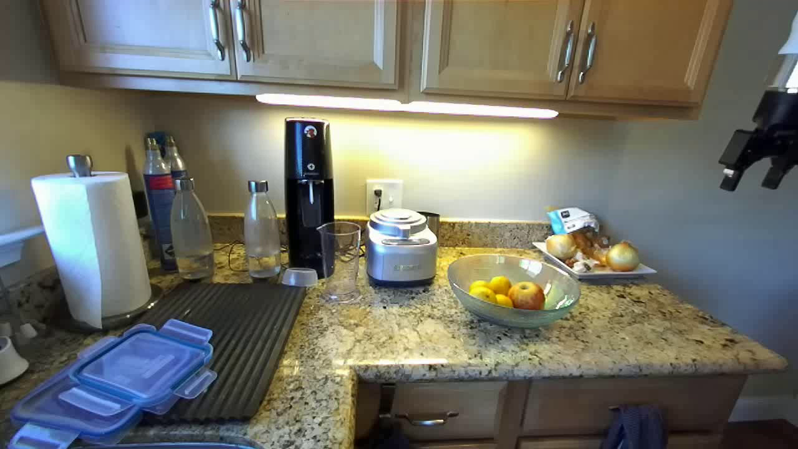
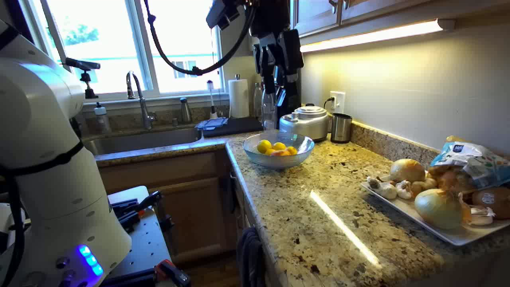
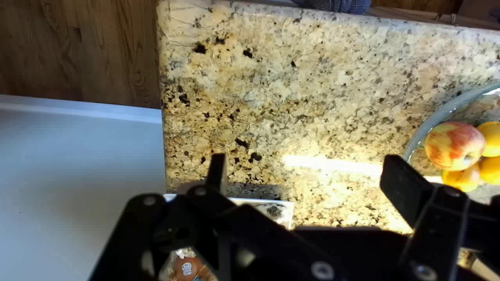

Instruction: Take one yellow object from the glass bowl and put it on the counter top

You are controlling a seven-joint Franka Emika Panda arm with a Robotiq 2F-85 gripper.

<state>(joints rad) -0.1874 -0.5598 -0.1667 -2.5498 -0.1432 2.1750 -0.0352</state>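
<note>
The speckled granite counter top (image 1: 623,337) carries the glass bowl (image 1: 520,319), which stands nearer the front edge than the back edge. A silver cooker (image 1: 402,267) sits near the back edge. Well above the surface, toward its free end edge, hangs the black gripper (image 3: 304,164), its jaws standing wide apart. Inside the bowl rest an apple (image 1: 527,295) and, smaller, the yellow fruits (image 1: 500,285), grouped just beside it

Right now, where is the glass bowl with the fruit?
In an exterior view, the bowl sits right of centre on the counter, between the silver machine and the white plate.
</note>
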